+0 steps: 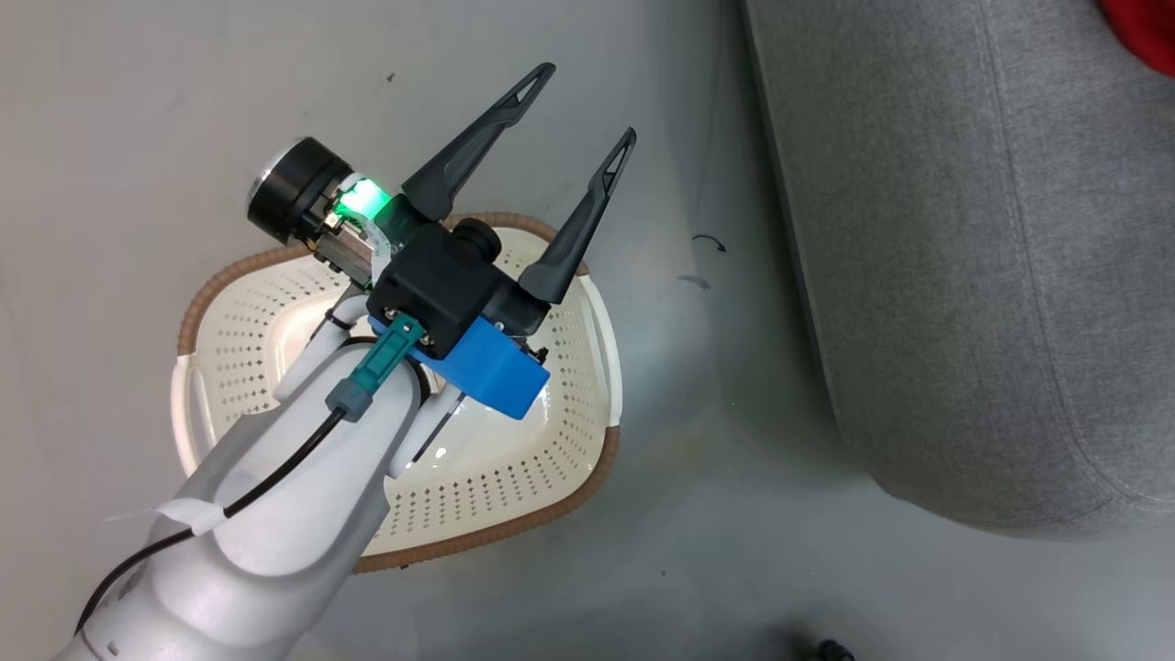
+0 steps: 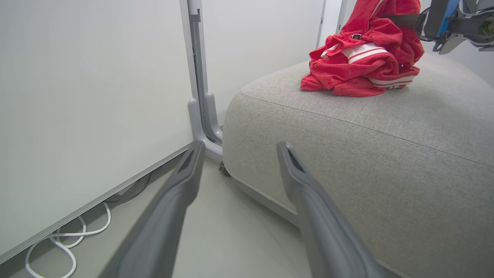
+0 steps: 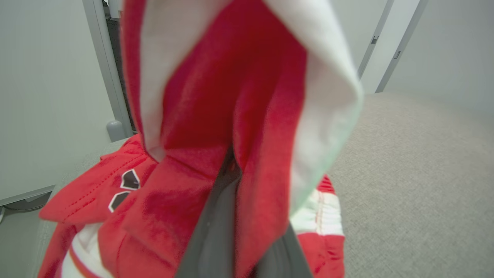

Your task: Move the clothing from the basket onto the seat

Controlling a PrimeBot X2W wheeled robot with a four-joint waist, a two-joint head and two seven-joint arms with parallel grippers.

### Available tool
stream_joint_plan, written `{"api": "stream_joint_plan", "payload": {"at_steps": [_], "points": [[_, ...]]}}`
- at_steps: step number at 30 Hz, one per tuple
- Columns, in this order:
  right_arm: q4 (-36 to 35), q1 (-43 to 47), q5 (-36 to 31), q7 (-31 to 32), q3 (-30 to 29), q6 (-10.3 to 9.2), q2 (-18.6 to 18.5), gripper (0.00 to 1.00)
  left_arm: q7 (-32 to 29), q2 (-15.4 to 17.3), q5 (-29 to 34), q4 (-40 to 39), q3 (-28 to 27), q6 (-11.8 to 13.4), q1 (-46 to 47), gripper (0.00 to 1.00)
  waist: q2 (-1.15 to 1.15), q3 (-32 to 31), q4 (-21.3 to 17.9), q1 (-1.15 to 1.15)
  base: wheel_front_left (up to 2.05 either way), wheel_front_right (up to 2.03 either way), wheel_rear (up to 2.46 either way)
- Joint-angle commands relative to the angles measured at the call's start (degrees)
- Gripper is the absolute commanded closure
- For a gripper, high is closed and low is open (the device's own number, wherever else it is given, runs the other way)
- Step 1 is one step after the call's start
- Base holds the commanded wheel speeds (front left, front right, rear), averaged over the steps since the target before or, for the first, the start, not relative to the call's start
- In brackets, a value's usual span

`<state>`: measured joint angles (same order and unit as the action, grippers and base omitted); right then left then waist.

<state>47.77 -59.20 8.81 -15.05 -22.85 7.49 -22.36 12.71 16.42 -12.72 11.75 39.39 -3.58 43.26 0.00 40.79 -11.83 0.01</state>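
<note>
While the pale forearm (image 1: 275,496) is stretched across the head view, a black cable (image 1: 275,473) with a teal connector (image 1: 386,358) is seen running along it, and much of the basket (image 1: 216,386) beneath is covered by arm and wrist. The left gripper (image 1: 589,103) is held above the basket's far rim with its two dark fingers spread wide apart and nothing between them. What can be seen of the basket is cream perforated wall and floor inside a brown woven-look rim, set on the pale floor (image 1: 138,92). A few dark scuffs (image 1: 711,243) are marked on the floor between basket and seat (image 1: 964,275), and the two are kept apart by a strip of bare floor. On the left wrist view a white panel (image 2: 96,96), a grey post (image 2: 200,116) and a loose white cable (image 2: 65,239) are seen beside the seat's rounded corner. Farther off, the clothing (image 2: 359,65) is heaped on top of the seat – red folds with white and red-striped trim. The right gripper (image 3: 229,173) is clamped tight on a red fold of it, which is raised above the heap. That fold hangs so close before the right wrist camera that much of the heap is hidden; whether the raised piece is clear of the heap cannot be told.
</note>
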Motion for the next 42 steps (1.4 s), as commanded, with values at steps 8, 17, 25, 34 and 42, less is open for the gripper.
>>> {"api": "stream_joint_plan", "payload": {"at_steps": [8,17,25,34,42], "points": [[-4.71,7.56,1.42,-0.19,1.51,0.01,1.99,0.00,1.45,-0.96,-1.16,1.54,-0.14,0.83,-1.04,0.00,0.00,-4.81,-0.04,-0.01,0.00,0.00,0.00],[-16.63,21.00,-1.28,-0.20,2.30,0.01,5.02,0.00,2.40,-2.02,-2.93,3.19,-1.41,2.25,-5.15,0.00,0.00,-11.79,0.83,-0.01,0.00,0.00,0.00],[-29.03,31.71,-1.63,-0.19,5.94,0.02,8.85,0.00,2.53,-2.35,-4.58,2.10,-5.90,4.11,-11.20,0.00,0.00,-17.98,2.41,-0.01,0.00,0.00,0.00],[-38.34,38.13,-1.61,-0.19,13.22,0.01,12.90,0.00,2.55,-3.34,-3.81,-1.79,-15.90,5.96,-19.17,0.00,0.00,-23.58,6.90,-0.01,0.00,0.00,0.00],[-40.83,42.73,-1.66,-0.19,17.44,0.02,14.54,0.00,2.55,-6.06,-1.51,-4.06,-25.18,4.83,-25.96,0.00,0.00,-28.12,11.68,-0.01,0.00,0.00,0.00]]}}
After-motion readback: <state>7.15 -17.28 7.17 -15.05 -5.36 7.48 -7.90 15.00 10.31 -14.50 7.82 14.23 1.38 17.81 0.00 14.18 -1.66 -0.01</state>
